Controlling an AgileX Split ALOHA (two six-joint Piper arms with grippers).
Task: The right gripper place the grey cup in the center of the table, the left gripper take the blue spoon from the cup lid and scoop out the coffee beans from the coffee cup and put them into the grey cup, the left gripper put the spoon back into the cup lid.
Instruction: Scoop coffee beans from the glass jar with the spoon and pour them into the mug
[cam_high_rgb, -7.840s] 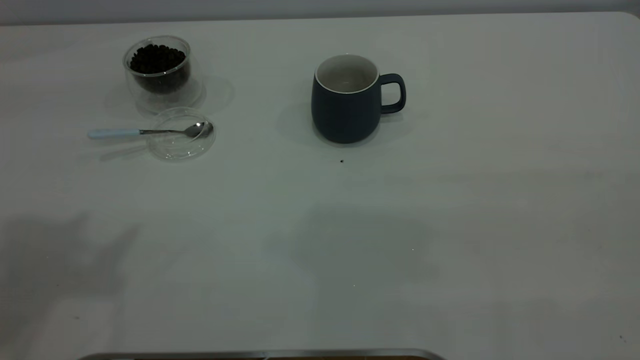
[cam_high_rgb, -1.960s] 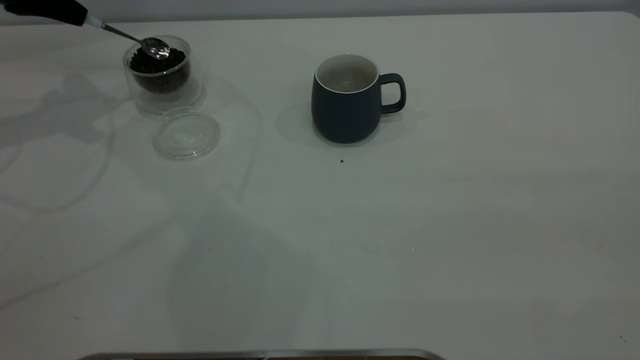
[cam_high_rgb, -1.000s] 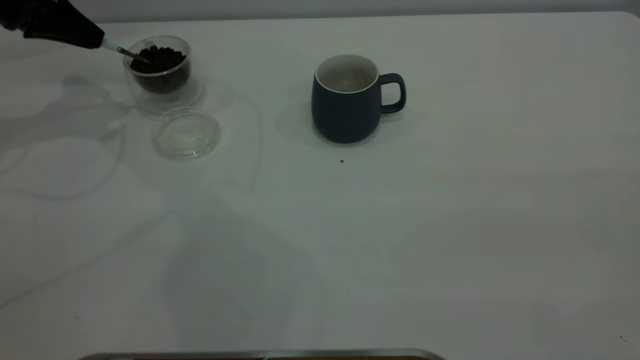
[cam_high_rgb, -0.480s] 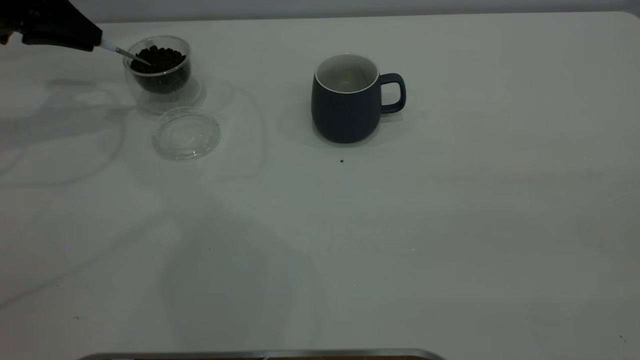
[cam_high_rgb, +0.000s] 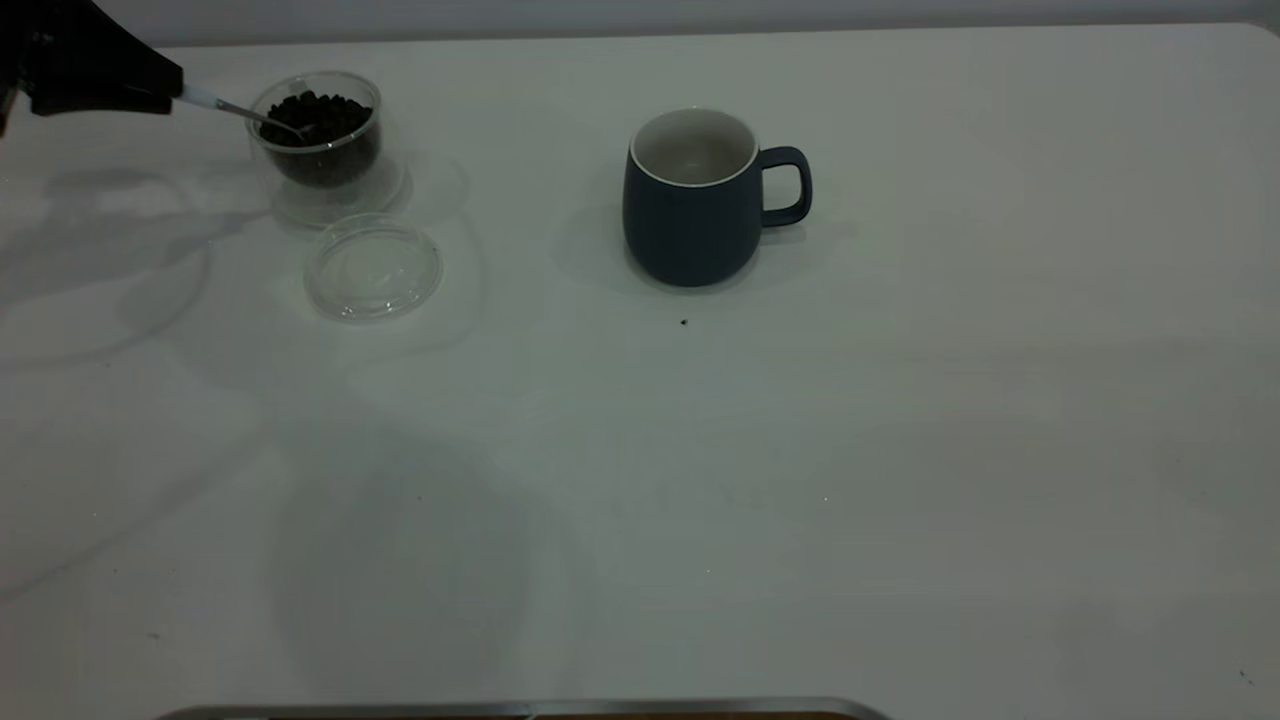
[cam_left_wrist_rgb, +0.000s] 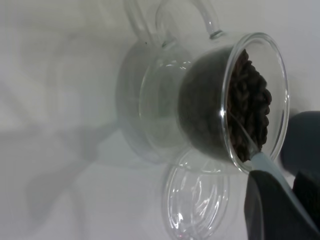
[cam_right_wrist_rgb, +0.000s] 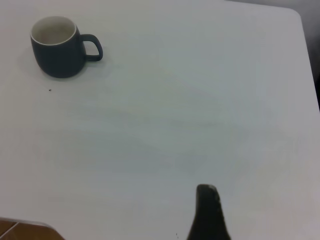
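Both arms end in a matte black, tapered tool (cam_high_rgb: 150, 85), plain and unmarked.

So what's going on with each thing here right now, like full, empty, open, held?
Glass cup: upright, lid off, full of coffee beans.
Spoon: held by the left gripper, bowl dipped in the beans.
Lid: flat on the table, nothing on it.
Mug: upright, looks empty, handle toward the right arm's side.
Right gripper: away from everything, holding nothing visible.
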